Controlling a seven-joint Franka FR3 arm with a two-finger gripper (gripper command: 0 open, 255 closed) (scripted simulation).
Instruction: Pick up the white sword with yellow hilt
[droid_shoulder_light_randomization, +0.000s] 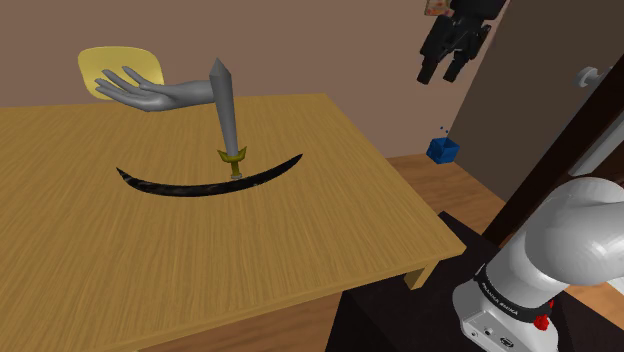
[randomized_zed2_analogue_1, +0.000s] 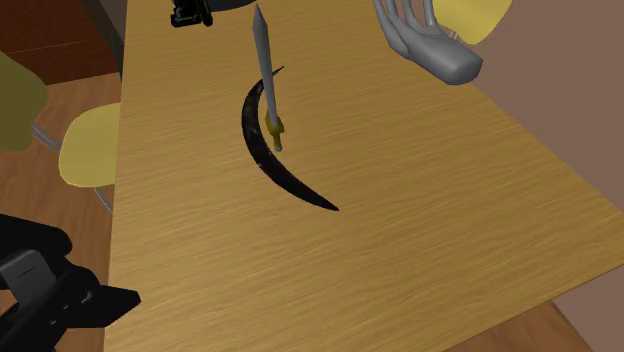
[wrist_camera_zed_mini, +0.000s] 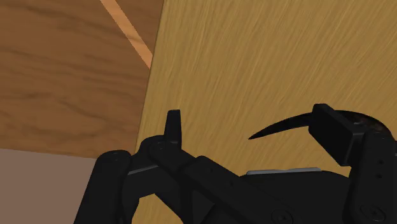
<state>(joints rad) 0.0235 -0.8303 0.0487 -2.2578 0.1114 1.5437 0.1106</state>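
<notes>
Home dining room: wooden table (droid_shoulder_light_randomization: 300, 260), yellow chair (randomized_zed2_analogue_1: 88, 150), wood floor (droid_shoulder_light_randomization: 470, 190).

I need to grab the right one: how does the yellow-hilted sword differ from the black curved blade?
The sword is straight, grey, yellow-hilted; the black blade is curved and dark throughout. The sword stands hilt-down, tip up; the black blade lies flat. Both rest on the table.

Black gripper (randomized_zed2_analogue_1: 70, 295) by the edge of the table (randomized_zed2_analogue_1: 400, 250). Well apart from the jaws, a grey sword (randomized_zed2_analogue_1: 265, 70) with a yellow hilt crosses a black curved blade (randomized_zed2_analogue_1: 270, 160). Farther from the jaws lies a grey hand (randomized_zed2_analogue_1: 430, 45). A yellow chair (randomized_zed2_analogue_1: 88, 145) stands nearer them, beside the table.
</notes>
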